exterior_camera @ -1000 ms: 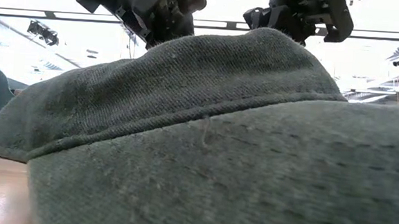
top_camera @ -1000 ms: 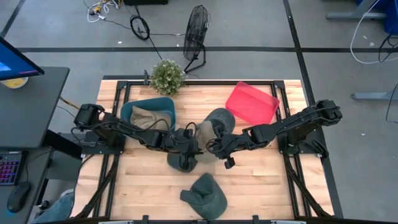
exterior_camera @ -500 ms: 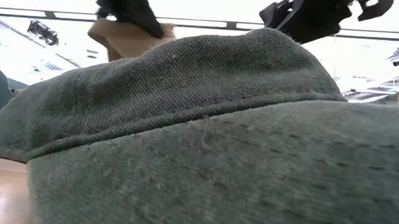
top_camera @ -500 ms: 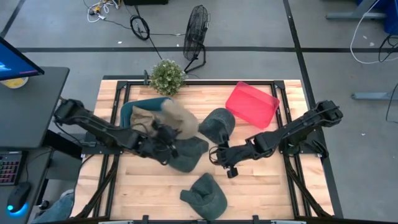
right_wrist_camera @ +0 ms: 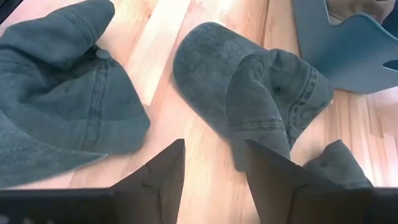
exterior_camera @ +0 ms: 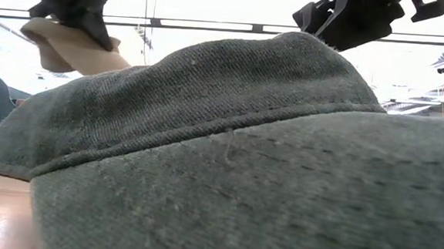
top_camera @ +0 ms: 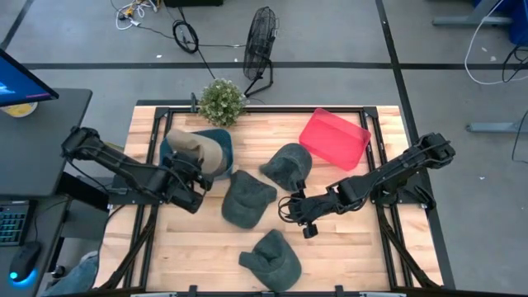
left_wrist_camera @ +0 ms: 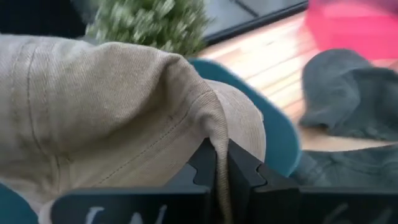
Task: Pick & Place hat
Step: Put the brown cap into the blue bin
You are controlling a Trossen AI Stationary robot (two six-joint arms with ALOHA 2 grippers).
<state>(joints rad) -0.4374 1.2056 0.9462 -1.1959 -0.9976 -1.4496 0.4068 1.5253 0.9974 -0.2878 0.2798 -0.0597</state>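
My left gripper (top_camera: 191,175) is shut on a tan hat (top_camera: 196,148) that sits over the teal bin (top_camera: 221,147) at the table's left. In the low view the tan hat (exterior_camera: 71,44) hangs below that gripper (exterior_camera: 75,0). Three grey-green hats lie crown up on the wood: one at the centre (top_camera: 246,198), one toward the far side (top_camera: 287,163), one at the near edge (top_camera: 272,260). My right gripper (top_camera: 299,211) hovers open just right of the centre hat, touching nothing. In the right wrist view its fingers (right_wrist_camera: 211,168) stand short of a crumpled hat (right_wrist_camera: 255,87). My left gripper pinches a raised fold of the tan hat's cloth (left_wrist_camera: 211,140) between its two shut fingers (left_wrist_camera: 245,171). It comes at the hat from above, slanting from the table's left. The hat hangs lifted below the fingers; whether it touches the bin, I cannot tell.
A red tray (top_camera: 334,136) lies at the far right of the table and a small potted plant (top_camera: 221,101) at the far edge behind the bin. The near hat (exterior_camera: 243,164) fills most of the low view. Bare wood (top_camera: 355,247) shows at the near right.
My left gripper has swung from the table's centre toward the left edge, carrying the tan hat up and over to the teal bin. That uncovered the centre grey-green hat. My right gripper has drawn back slightly toward the near edge.
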